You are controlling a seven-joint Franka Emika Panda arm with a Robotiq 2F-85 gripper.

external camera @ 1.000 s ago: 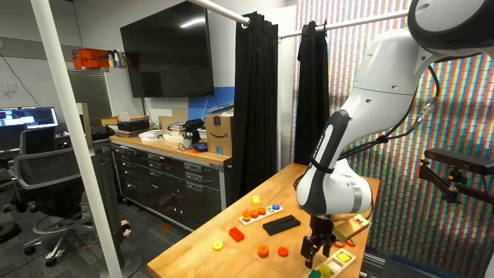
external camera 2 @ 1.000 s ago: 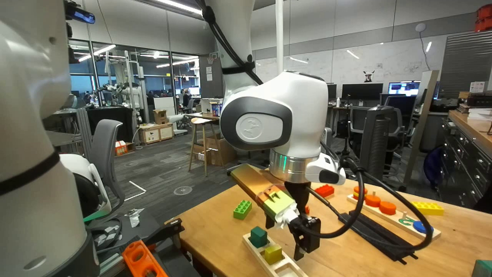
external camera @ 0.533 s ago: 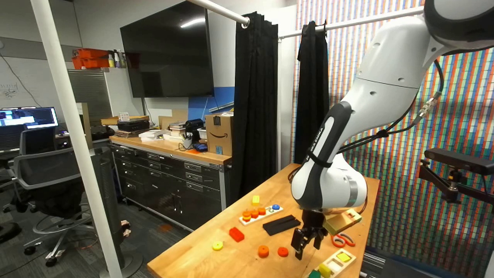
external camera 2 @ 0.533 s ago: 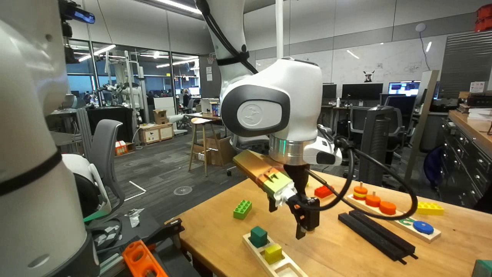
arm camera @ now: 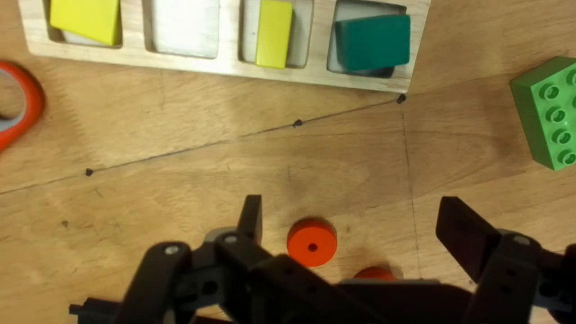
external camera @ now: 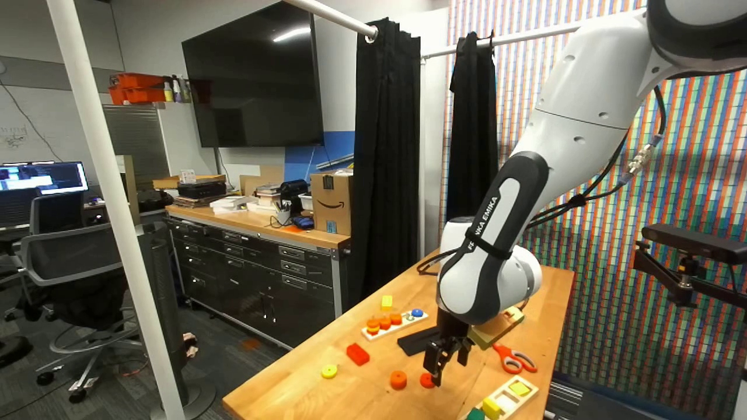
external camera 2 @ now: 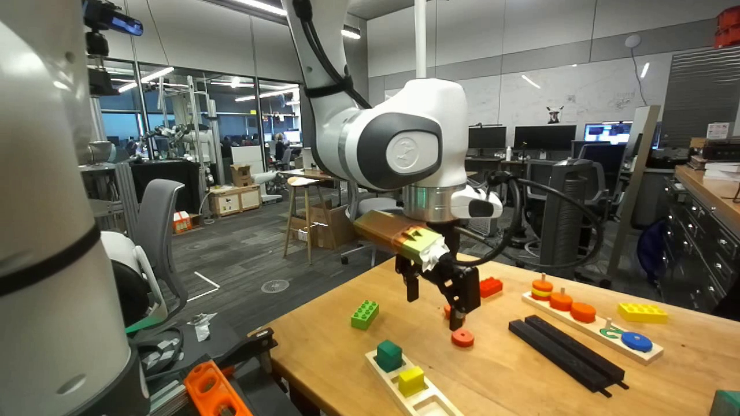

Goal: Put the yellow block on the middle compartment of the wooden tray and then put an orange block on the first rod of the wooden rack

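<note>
Television (external camera: 254, 87): here we get a white streak of glare, upper left in an exterior view.
Monitor (external camera: 65, 175): glowing at the left edge, its text too blurred for us.
Ceiling lights (external camera 2: 351, 33): burning white, top of an exterior view.
Whiteboard (external camera 2: 578, 92): we're spotting bright slanting reflections, upper right.
Wooden tray (arm camera: 135, 56): pale interior gleaming near-white, top of our wrist view.
Orange disc (arm camera: 312, 243): soft shadow along its upper rim.
Gripper (arm camera: 351, 216): near-black, little detail.
</note>
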